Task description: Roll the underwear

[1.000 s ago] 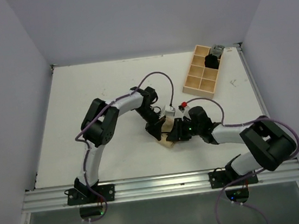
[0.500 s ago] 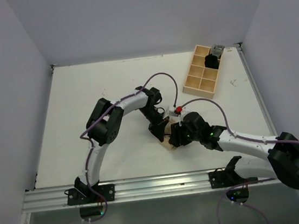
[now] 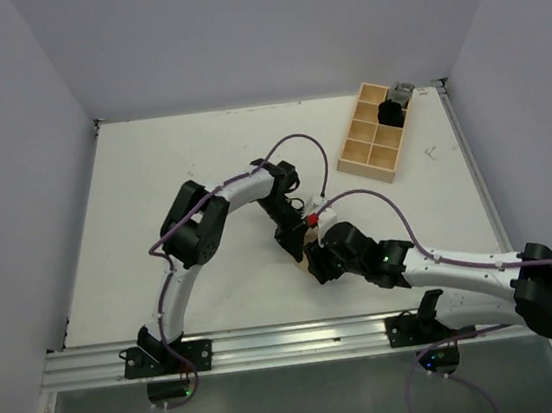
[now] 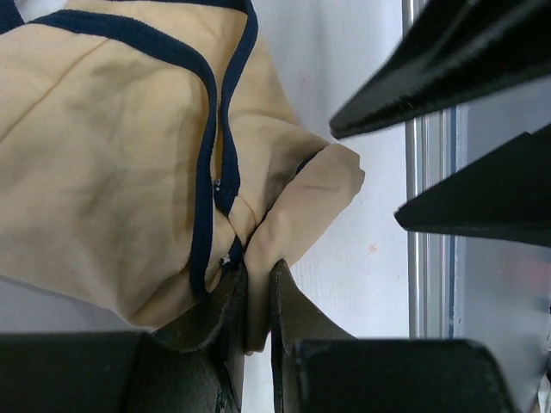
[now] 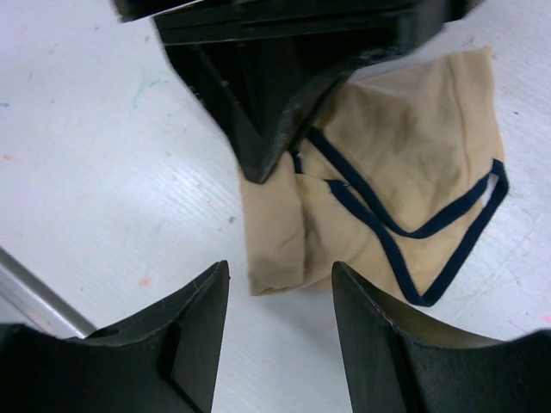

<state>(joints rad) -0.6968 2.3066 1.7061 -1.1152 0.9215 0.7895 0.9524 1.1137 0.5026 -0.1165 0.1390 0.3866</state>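
White counter (image 3: pixel 152 181) fills nearly every view, and both of my arms meet near its middle. My left claw (image 4: pixel 256 288) is clamped on the underwear (image 4: pixel 112 155). Its jaws are almost together around a doubled-over tan flap at the garment's near edge. I judge that the pinch is there to anchor the fold so the cloth cannot slide while the other arm works. Beyond that claw the rest of the garment spreads fairly flat, with its dark trim (image 4: pixel 205 215) running down into the pinch. My right claw (image 5: pixel 280 297) is spread wide and holds nothing. It hangs over bare counter just short of the folded corner, which lies straight ahead of its fingers. That reads to me as lined up to take that edge and turn it over into a roll. From above, the two claws cover the garment almost entirely, so I cannot judge its outline there. The left wrist view cuts the cloth off at the top and side, and in the right wrist view the left claw's body hides one corner. I cannot tell whether the right fingertips touch the counter, or how many layers are pinched. Well beyond the right claw sits a wooden tray (image 3: pixel 374 139) with a dark object (image 3: pixel 390 112) in one compartment, too small to identify.
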